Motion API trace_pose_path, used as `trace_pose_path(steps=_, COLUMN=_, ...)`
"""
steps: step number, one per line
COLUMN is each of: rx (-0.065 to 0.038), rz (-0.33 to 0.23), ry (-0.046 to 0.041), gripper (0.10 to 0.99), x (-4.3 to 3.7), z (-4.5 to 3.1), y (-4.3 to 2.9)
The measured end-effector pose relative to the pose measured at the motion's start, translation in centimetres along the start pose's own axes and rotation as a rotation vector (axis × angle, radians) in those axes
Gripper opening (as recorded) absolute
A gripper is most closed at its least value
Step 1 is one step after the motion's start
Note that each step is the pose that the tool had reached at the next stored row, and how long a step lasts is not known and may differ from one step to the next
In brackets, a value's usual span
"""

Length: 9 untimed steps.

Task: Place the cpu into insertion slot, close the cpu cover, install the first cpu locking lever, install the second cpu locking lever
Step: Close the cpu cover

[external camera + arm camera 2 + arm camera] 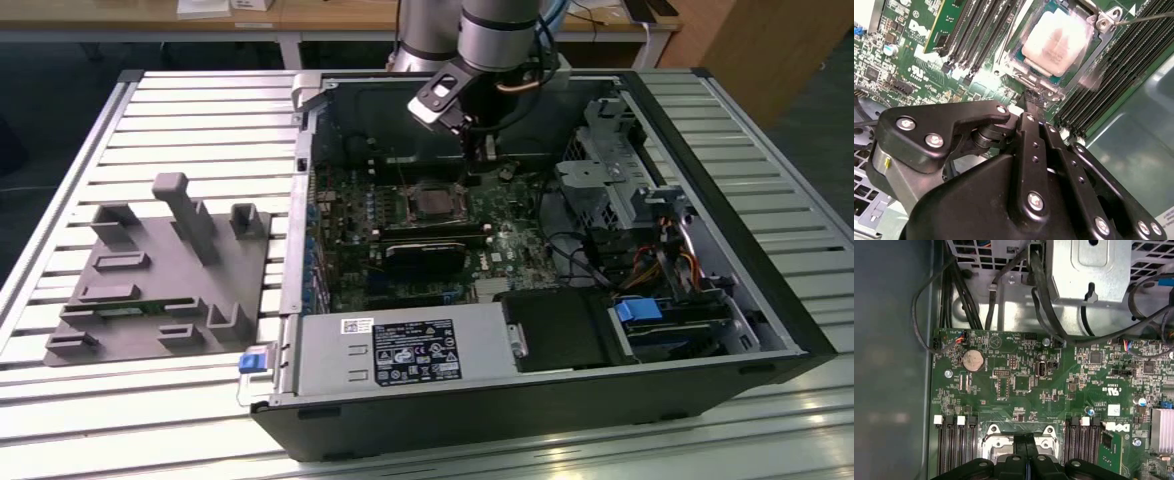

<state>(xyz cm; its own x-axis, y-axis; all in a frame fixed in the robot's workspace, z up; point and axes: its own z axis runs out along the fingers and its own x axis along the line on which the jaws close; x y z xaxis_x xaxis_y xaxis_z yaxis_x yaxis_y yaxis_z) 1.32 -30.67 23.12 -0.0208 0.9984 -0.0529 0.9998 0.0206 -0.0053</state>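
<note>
A pale slatted metal surface [174, 110] spans the scene. Wooden desks [320, 15] stand behind it, above a dark floor [34, 90].

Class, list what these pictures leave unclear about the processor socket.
- Exterior view: the small square silvery-rimmed insertion slot is too small to tell what sits in it.
- Second wrist view: glare washes out the top of the square metal-topped cpu.
- First wrist view: the black gripper hides the slot's middle.

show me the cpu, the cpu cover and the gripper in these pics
cpu [1059, 42]: second wrist view, centre of its pale metal top
cpu cover [1026, 80]: second wrist view, frame edge beside the cpu
gripper [1025, 438]: first wrist view, midway between its fingertips
</note>
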Motion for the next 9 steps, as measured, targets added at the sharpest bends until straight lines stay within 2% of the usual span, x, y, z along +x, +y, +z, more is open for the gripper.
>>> trace_pose_path(steps=9, rx=0.000, rz=0.000, ry=0.0000, gripper=0.106, x=0.06, z=0.65, y=-1.25)
